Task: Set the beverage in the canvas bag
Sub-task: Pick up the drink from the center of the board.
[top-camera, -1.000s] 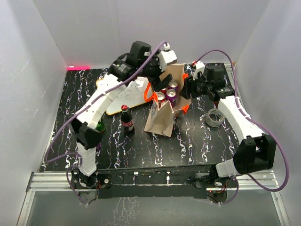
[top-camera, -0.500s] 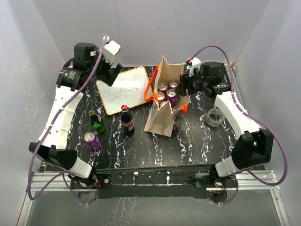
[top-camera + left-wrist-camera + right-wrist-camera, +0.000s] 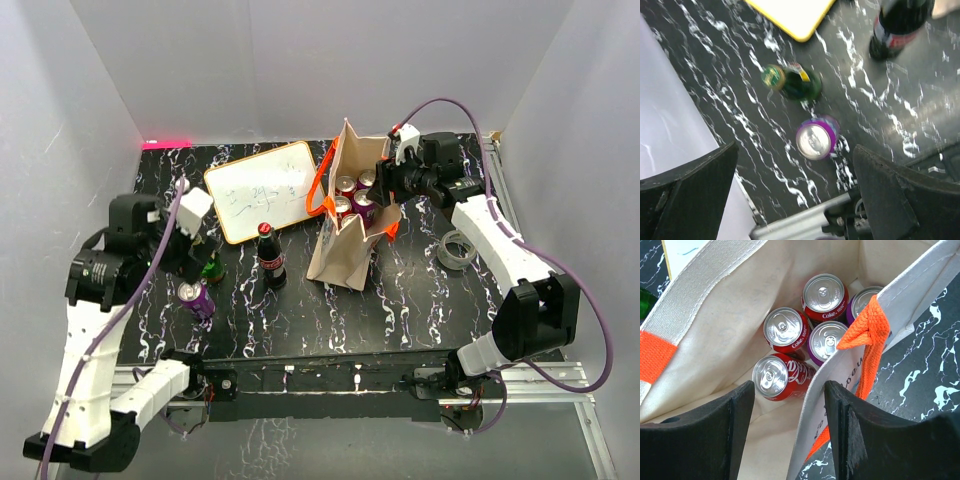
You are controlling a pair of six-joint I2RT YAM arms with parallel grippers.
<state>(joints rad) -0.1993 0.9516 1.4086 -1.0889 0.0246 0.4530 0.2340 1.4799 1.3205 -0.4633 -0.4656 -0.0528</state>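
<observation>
Canvas bag (image 3: 338, 255), at the middle of the bench (image 3: 430, 300), already holds five cans (image 3: 824, 297); a purple can (image 3: 815, 140), green bottle (image 3: 796, 83) and cola bottle (image 3: 270, 258) wait toward the left edge. Left jaws gape wide above the purple can; right jaws stand apart astride the bag's wall.

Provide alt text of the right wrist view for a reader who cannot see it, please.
Looking down into the open canvas bag, three red cola cans and two purple cans cluster inside. The right gripper's dark fingers straddle one bag wall beside an orange handle.
</observation>
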